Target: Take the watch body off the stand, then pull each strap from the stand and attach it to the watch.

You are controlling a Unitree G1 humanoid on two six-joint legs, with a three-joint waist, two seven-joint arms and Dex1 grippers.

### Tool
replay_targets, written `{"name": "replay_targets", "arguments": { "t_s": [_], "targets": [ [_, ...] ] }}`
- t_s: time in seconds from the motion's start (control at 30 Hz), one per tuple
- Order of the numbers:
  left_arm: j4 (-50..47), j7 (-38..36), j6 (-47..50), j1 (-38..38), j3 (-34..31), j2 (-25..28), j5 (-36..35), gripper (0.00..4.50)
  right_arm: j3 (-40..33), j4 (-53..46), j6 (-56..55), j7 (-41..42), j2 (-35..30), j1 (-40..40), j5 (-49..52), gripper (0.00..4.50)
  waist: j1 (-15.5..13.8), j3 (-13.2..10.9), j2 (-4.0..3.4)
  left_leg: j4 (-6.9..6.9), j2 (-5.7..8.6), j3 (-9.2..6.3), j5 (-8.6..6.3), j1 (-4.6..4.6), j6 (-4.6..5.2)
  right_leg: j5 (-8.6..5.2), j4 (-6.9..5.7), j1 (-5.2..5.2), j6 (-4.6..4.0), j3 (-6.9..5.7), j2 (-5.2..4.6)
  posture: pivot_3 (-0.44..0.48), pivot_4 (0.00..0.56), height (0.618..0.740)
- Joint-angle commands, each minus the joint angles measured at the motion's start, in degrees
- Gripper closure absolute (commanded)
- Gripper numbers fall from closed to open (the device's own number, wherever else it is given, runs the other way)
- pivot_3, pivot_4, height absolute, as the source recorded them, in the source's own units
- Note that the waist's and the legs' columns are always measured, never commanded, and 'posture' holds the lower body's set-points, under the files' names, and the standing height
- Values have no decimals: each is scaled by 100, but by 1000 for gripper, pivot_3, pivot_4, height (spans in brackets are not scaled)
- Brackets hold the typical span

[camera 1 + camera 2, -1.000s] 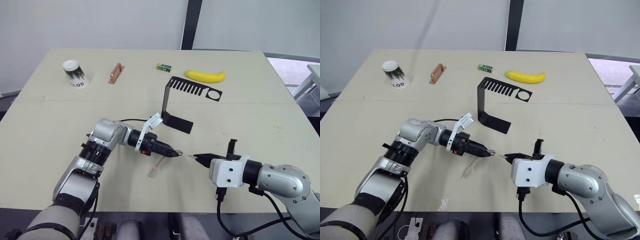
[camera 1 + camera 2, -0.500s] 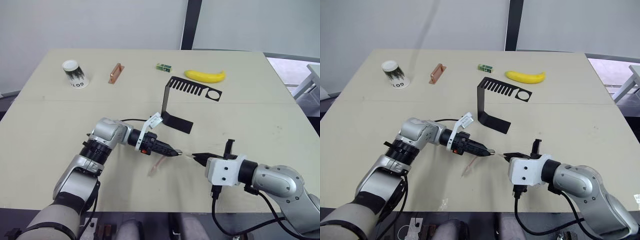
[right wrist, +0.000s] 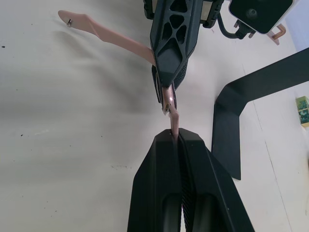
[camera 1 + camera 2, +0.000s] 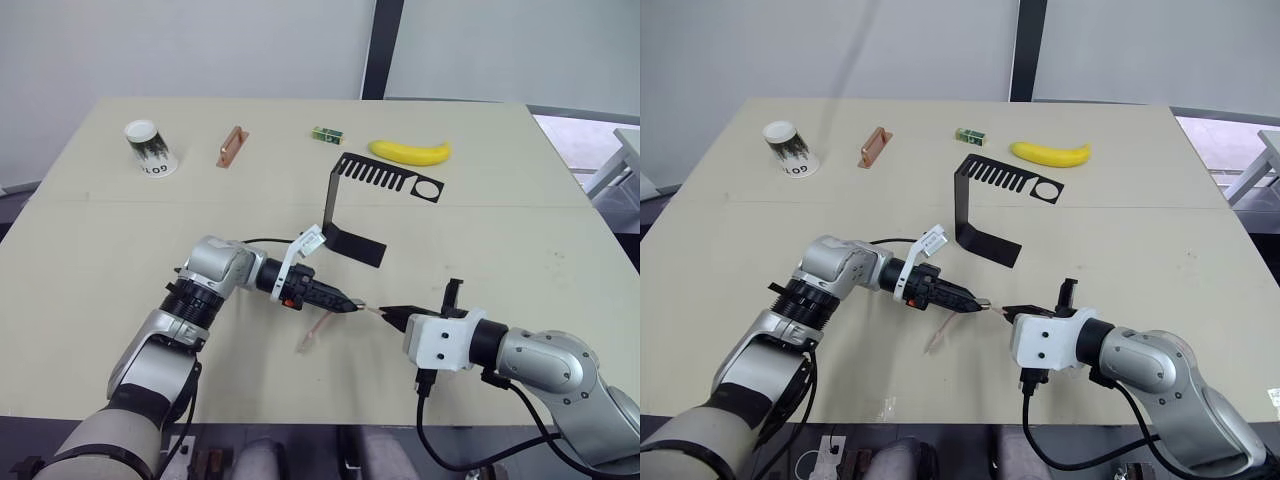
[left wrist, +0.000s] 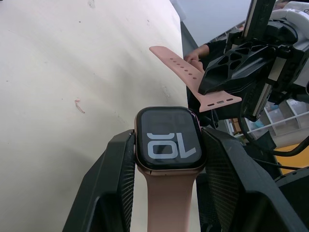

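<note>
My left gripper (image 5: pixel 166 159) is closed on the watch body (image 5: pixel 169 138), fingers on its two side edges, with one strap (image 5: pixel 165 203) already fixed to it and trailing down toward the table (image 4: pixel 120 240). My right gripper (image 3: pixel 175 137) is pinched flat on the second strap (image 5: pixel 193 79), whose connector end sits just beside the open edge of the watch body without yet seating, as far as I can tell. Both hover low over the table in front of the stand (image 4: pixel 365 205), now bare of its parts.

I judge the strap light and floppy, so I hold it close to the connector end, where it stays stiff enough to steer. The case is small, smooth and probably slippery; gripping its sides leaves the slot free. A skewed push could jam the lug or twist the case loose.
</note>
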State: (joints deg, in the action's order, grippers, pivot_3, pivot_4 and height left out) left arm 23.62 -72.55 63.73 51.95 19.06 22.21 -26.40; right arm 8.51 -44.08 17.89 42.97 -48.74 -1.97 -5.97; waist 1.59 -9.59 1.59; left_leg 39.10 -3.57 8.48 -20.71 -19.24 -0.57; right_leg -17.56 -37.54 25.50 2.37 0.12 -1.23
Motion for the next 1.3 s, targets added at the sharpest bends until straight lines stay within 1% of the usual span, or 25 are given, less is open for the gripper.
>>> {"name": "replay_targets", "arguments": {
  "t_s": [0.03, 1.0, 1.3],
  "targets": [
    [-50, -46, -5, 146, -127, -39, -92, 2902, -91, -96, -3, 30, 22, -35, -33, 4500, 0, 0, 0, 0, 0, 0, 0, 0, 0, 0, 0, 0, 0, 0, 0, 0, 150, 740],
    [-170, -31, 109, 107, -234, -117, -168, 2902, -174, -118, 226, -8, 72, -108, -38, 4500, 1, 0, 0, 0, 0, 0, 0, 1, 0, 0, -1, 0, 0, 0, 0, 0, 150, 740],
    [-202, 70, 164, 81, -313, -187, -218, 2902, -36, -127, 379, 18, 170, -266, -79, 4500, -1, 0, 0, 0, 1, 0, 0, 0, 0, 0, -2, 0, 0, 0, -1, 0, 150, 740]
  ]
}}
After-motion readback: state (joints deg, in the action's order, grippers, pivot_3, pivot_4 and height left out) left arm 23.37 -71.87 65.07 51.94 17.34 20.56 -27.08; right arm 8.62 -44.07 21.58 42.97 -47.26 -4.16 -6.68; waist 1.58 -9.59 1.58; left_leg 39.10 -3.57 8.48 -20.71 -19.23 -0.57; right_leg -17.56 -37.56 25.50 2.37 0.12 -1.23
